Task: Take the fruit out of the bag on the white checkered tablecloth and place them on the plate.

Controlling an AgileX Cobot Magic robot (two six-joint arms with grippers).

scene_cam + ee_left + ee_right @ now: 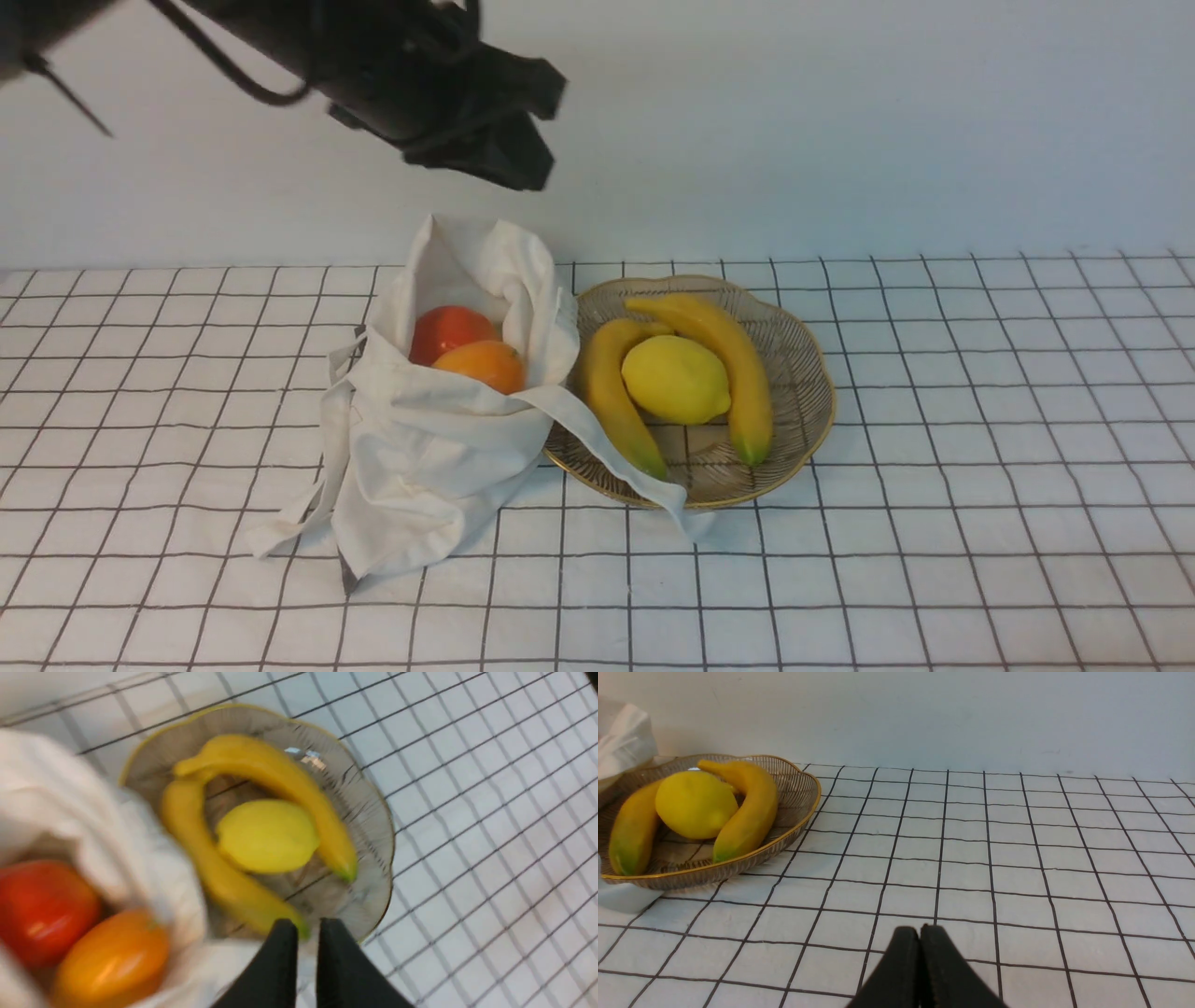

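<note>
The white cloth with thin dark squares (934, 560) covers the counter, and on it, toward the robot's left, slumps the soft off-white cloth bag (420, 467), with its mouth open. The round tan woven dish with a golden wavy rim (798, 448) sits just beside the bag, on the bag's right, and one of the bag's flat straps lies across the dish's edge. The black left hand (308, 952) is up in the air, above the near side of the bag and dish, so it is the nearer hand to the fruit that is left. Its fingers are almost pressed together, with nothing between them. The next move, I think, turns on this: the hand must go down and forward, away from the robot, and to the left, to get into the bag. The black right hand (920, 952) is up in the air, well above the cloth, farther from the bag, with its fingers pressed together and no fruit in them. In the bag are the shiny round red fruit (455, 334) and the round orange fruit (485, 364), close together, the orange one nearer the robot and a bit to the right. In the dish, two long yellow bananas with green tips (750, 401) lie around the plump yellow lemon (674, 378), one on each side.
</note>
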